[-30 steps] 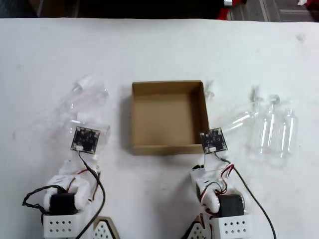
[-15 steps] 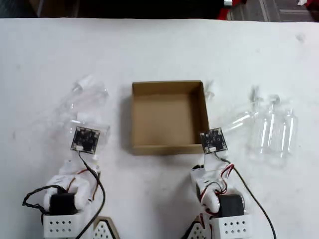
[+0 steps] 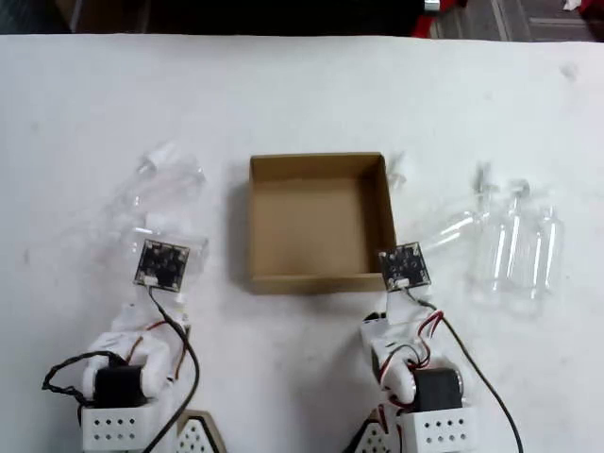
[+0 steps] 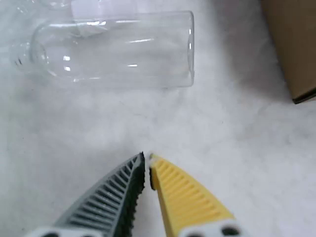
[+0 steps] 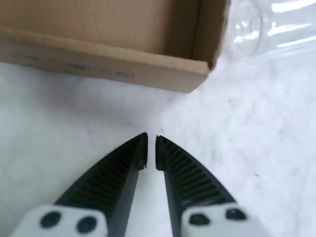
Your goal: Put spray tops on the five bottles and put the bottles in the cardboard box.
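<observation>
Now, left gripper (image 4: pixel 147 158) and right gripper (image 5: pixel 151 140) low over the table (image 4: pixel 222 128), fingers pressed together, pinching nothing.
Just ahead of the left tips, a bottle (image 4: pixel 113 49) lying on its side, neck bare and turned away from the box (image 4: pixel 296 49), whose corner sits off to the far side. Ahead of the right tips, the near box wall, then past its corner another bottle (image 5: pixel 269 22), also lying flat. Probably light, thin-walled, slick, quick to roll and easy to dent. Best pinched gently across the mid-body, or at the stiffer neck. Clear, colourless, cylindrical, with bright glints along the sides and edges faint against the white table. None boxed yet.
</observation>
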Controlling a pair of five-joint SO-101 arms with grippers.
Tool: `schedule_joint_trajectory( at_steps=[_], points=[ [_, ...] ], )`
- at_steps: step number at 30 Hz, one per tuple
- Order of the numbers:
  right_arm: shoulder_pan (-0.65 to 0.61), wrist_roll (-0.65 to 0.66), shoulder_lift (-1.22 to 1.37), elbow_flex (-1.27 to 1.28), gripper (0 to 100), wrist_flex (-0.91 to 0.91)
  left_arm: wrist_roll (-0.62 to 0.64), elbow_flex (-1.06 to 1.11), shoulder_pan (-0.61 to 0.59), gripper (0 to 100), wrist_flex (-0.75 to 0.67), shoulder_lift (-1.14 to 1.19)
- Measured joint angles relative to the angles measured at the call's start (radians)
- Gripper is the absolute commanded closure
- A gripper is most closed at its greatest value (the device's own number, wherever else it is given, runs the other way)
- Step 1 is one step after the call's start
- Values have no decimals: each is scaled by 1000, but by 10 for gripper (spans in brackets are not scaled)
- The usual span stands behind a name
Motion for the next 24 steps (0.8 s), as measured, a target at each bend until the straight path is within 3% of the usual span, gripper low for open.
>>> schedule_joint_trajectory(
  at_steps=[11, 17, 24],
  points=[
    [0, 0, 0, 0, 981, 0, 0, -12, 0, 976, 2, 0],
    [0, 0, 0, 0, 981, 0, 0, -219, -51, 976, 3, 0],
    [0, 0, 0, 0, 981, 0, 0, -554, -288, 977, -32, -9]
  ],
)
